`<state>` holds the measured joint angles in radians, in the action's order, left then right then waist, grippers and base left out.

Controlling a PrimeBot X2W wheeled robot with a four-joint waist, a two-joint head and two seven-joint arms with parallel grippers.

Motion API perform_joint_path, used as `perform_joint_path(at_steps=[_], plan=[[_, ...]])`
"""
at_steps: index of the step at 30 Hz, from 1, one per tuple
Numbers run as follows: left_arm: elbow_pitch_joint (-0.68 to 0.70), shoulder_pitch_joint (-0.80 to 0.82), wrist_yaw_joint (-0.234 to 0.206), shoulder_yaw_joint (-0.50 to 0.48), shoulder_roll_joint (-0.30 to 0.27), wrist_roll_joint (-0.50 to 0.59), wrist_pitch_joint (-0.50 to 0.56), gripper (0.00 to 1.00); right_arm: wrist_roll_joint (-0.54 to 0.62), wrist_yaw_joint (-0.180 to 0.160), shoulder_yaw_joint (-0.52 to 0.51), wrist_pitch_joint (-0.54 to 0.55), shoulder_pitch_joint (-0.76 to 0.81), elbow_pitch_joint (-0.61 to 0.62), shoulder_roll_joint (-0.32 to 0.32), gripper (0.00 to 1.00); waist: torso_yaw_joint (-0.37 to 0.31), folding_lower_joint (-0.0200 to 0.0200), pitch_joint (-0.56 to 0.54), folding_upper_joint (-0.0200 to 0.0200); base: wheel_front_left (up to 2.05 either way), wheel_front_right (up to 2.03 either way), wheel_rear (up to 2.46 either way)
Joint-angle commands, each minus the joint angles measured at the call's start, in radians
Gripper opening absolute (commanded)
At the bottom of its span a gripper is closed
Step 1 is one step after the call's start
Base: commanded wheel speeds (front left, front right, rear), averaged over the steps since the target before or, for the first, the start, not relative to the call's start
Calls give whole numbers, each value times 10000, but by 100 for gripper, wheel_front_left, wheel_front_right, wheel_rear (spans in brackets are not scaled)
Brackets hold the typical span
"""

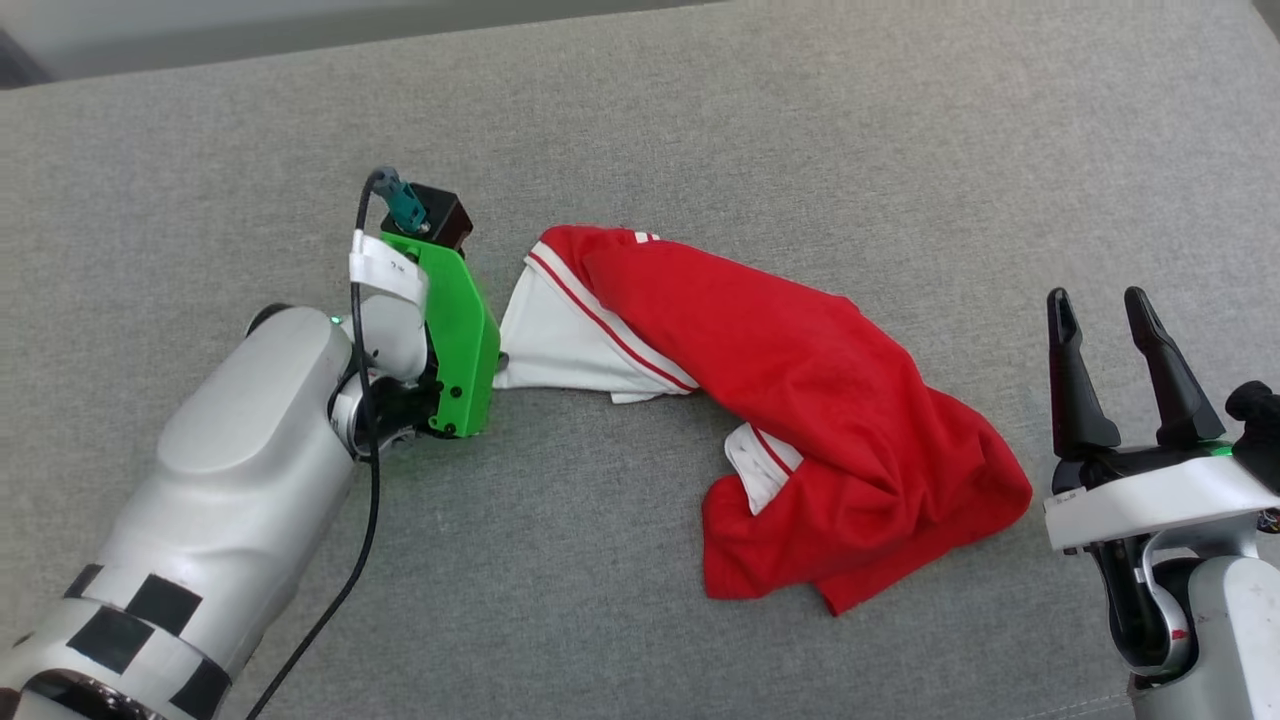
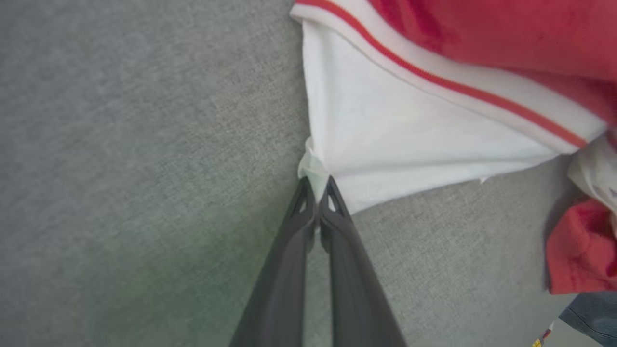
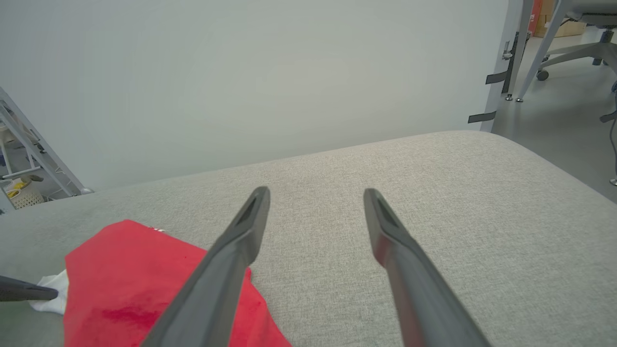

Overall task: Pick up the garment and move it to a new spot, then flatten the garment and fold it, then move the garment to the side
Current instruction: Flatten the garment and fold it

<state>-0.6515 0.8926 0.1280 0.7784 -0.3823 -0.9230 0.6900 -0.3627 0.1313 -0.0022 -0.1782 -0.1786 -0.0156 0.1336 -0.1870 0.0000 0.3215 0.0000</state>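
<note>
1. The left wrist view is showing the left gripper (image 2: 318, 185) with its two fingers pressed together on the corner of a white sleeve (image 2: 409, 140) of the garment (image 1: 800, 400). In the head view, a green camera mount (image 1: 460, 330) is hiding that contact.
2. The head view is showing the whole red jersey lying crumpled at the centre of the grey fabric cushion (image 1: 700, 120), between the two arms.
3. The right gripper (image 1: 1098, 300) is hovering near the garment's right edge, apart from it, with its jaws standing wide and holding nothing.
4. The right wrist view is showing a pale wall (image 3: 241, 72) and a wheeled chair base (image 3: 573, 54) beyond the cushion.
5. Count: one garment, showing two white parts with red striped trim in the head view; two grippers, each having two dark fingers.
</note>
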Motion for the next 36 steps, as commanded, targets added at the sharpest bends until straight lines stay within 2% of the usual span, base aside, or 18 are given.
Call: perform_joint_path(at_steps=[1,15,19,23,27,28,29,32,36], plan=[[-33,-506,24,112,-64,-179,20,0,97,-6,-37,40,-74,-26,25,100,232,0,-325,0,0,0,0],[1500,-2223,-1,-202,-2051,-1119,-591,0,355,-6,-615,680,711,-6,-37,100,1510,0,-1852,0,0,0,0],[1787,-2767,-230,-377,-2552,-1298,-665,0,456,-6,-650,897,849,2,-85,100,1812,0,-2031,0,0,0,0],[1834,-3086,-623,-512,-2852,-1149,-1077,0,532,-6,-647,1095,939,12,-104,100,1990,0,-2115,0,0,0,0],[1734,-3321,-801,-318,-2832,-771,-1453,0,583,-6,-632,1305,1019,-28,-108,100,2129,0,-2160,0,0,0,0],[1697,-3352,-841,-283,-2777,-668,-1615,68,584,-6,-636,1340,1044,-37,-111,100,2163,0,-2176,0,0,0,0],[1646,-3379,-883,-242,-2703,-538,-1829,100,586,-6,-642,1379,1075,-46,-114,100,2205,0,-2197,0,0,0,0],[1581,-3357,-1000,-314,-2410,-165,-2907,100,596,-6,-660,1478,1169,-37,-106,100,2352,0,-2258,0,0,0,0],[1687,-3333,-990,-526,-1998,408,-4997,100,601,-6,-675,1632,1231,-2,-32,100,2587,0,-2397,0,0,0,0]])
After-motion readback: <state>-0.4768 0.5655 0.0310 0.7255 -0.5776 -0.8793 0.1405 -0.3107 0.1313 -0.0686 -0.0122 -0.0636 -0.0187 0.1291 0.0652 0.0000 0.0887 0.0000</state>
